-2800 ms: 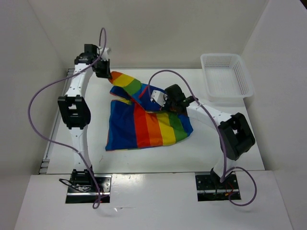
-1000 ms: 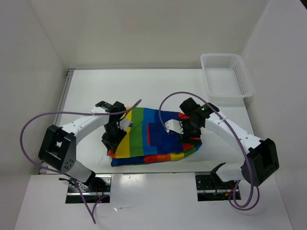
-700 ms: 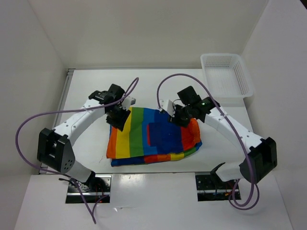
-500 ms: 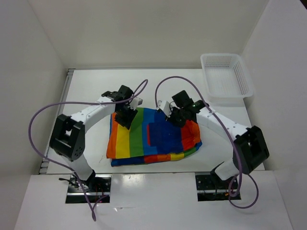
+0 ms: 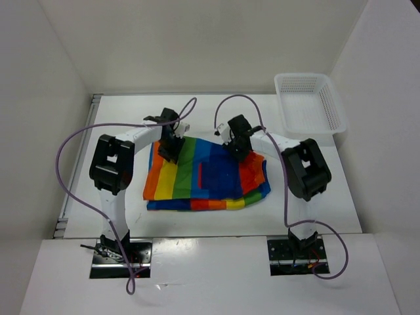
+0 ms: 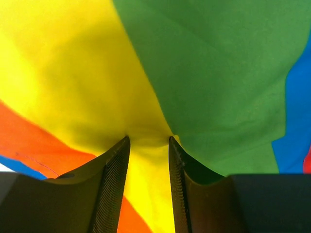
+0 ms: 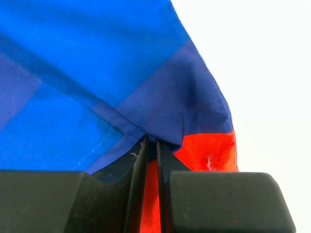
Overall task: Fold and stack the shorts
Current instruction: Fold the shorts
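Note:
The rainbow-striped shorts [image 5: 190,180] lie folded in the middle of the table, with the blue patch pocket [image 5: 220,176] on top. My left gripper [image 5: 172,146] is at the far left edge of the shorts. In the left wrist view it [image 6: 149,141] is part open at a fold of yellow cloth of the shorts [image 6: 209,73]. My right gripper [image 5: 237,146] is at the far right edge. In the right wrist view it [image 7: 151,141] is nearly closed on the blue and red edge of the shorts [image 7: 73,73].
A white lattice plastic basket [image 5: 331,105] stands at the back right corner of the table. White walls enclose the table on the left, back and right. Purple cables loop above both arms.
Both grippers have moved away from the arm bases towards the back. The folded shorts have slid back with them, away from the near edge.

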